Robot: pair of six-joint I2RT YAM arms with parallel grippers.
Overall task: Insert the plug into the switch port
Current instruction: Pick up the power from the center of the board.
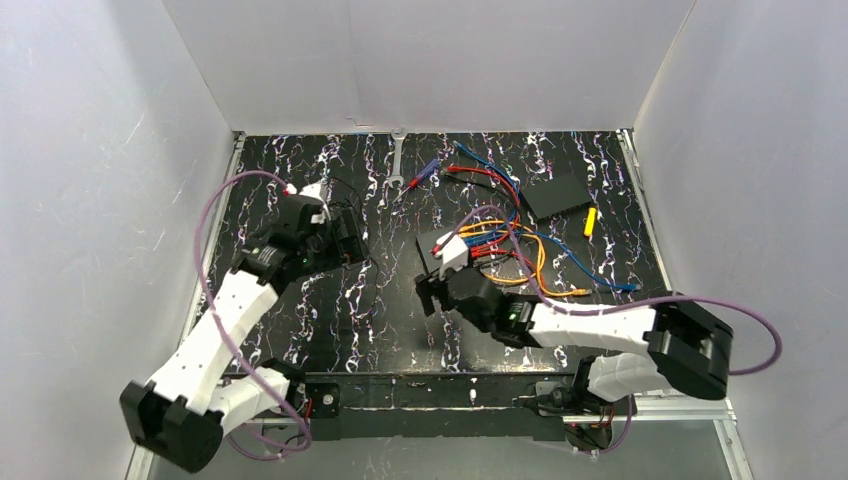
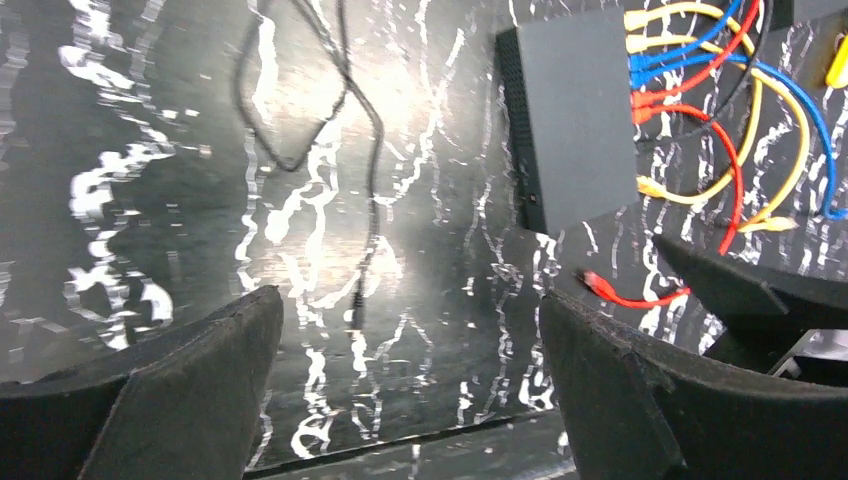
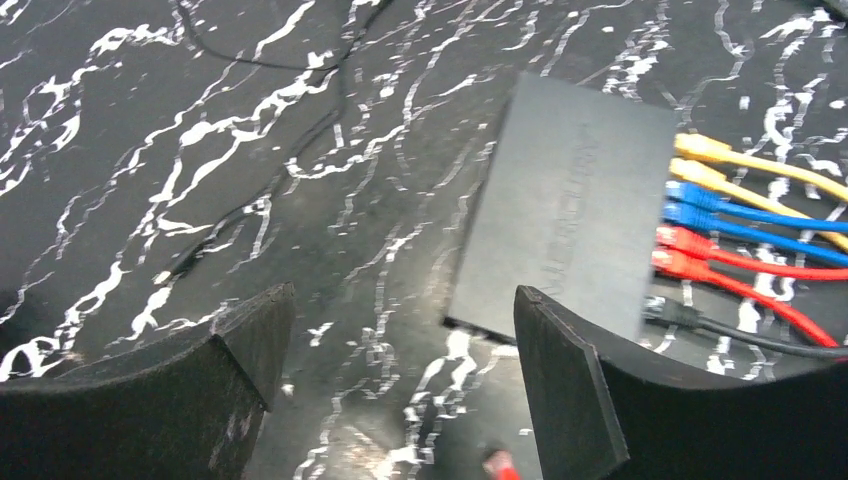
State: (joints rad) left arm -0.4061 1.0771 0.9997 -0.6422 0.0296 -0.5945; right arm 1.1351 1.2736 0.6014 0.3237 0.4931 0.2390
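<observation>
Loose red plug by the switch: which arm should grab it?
Right, probably. Its open pincer hangs beside the switch, and the red plug lies between its fingers in its wrist view. The left pincer, also open, sees that plug off to one side.

Plain white walls (image 1: pixel 430 60) close the space at nine, twelve and three o'clock. The tabletop (image 1: pixel 330 310) is glossy black with white marble veining; a bright glare (image 2: pixel 330 150), probably overhead lighting, washes its surface.

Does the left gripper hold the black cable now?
No, the left gripper is open and empty; the black cable lies loose on the table.
</observation>
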